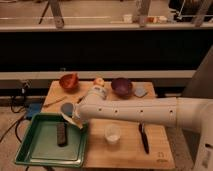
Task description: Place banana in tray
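Note:
The green tray (42, 144) lies at the front left, partly over the wooden board's left edge. A dark brown bar (61, 134) lies inside it. My gripper (68, 114) reaches in from the right on the white arm and hangs over the tray's far right corner. It is shut on the pale cream curved banana (72, 120), which slants down to the right just above the tray's rim.
On the wooden board (130, 150) stand an orange bowl (69, 81), a purple bowl (121, 86), a round fruit (99, 80), a grey-blue item (140, 91), a white cup (112, 133) and a black tool (144, 138). A thin stick (54, 102) lies at the board's left.

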`<state>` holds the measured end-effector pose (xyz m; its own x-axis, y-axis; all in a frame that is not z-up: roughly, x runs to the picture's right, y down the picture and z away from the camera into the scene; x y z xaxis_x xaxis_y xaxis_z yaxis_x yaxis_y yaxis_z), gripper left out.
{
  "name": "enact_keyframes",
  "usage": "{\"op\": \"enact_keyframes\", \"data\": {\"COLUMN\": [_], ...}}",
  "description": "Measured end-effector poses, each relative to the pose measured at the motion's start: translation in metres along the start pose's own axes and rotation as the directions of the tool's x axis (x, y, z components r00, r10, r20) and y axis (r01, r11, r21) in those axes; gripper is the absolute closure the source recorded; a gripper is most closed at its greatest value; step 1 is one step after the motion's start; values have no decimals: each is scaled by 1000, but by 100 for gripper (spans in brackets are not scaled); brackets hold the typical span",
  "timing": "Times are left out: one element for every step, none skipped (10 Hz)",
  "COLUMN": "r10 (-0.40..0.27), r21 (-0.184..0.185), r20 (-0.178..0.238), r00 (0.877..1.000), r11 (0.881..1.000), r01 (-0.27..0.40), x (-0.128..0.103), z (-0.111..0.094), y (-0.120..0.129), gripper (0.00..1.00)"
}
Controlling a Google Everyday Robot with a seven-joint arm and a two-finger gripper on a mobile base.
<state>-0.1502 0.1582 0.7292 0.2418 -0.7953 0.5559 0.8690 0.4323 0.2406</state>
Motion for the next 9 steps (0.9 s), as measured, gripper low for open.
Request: {"op": "enact_keyframes", "data": {"r10": [-3,-7,-10,-14,-16,-18,-20,-24,-27], "r21": [3,6,9,11,13,15,17,20,21], "r20": [6,10,15,19,22,24,28,31,34], "r00": [1000,1000,1000,1000,1000,1000,999,999,999], "r11": [1000,1000,1000,1000,1000,1000,1000,1000,999], "r01": [3,7,10,14,16,18,20,24,26], "x": [-1,-3,-4,-5,-6,-6,-7,-8,-8], "z": [1,2,3,3,4,4,4,5,5], "y": [-1,-2,-3,-4,-4,-5,-5,-6,-6], "gripper": [87,87,87,87,87,87,85,77,72]}}
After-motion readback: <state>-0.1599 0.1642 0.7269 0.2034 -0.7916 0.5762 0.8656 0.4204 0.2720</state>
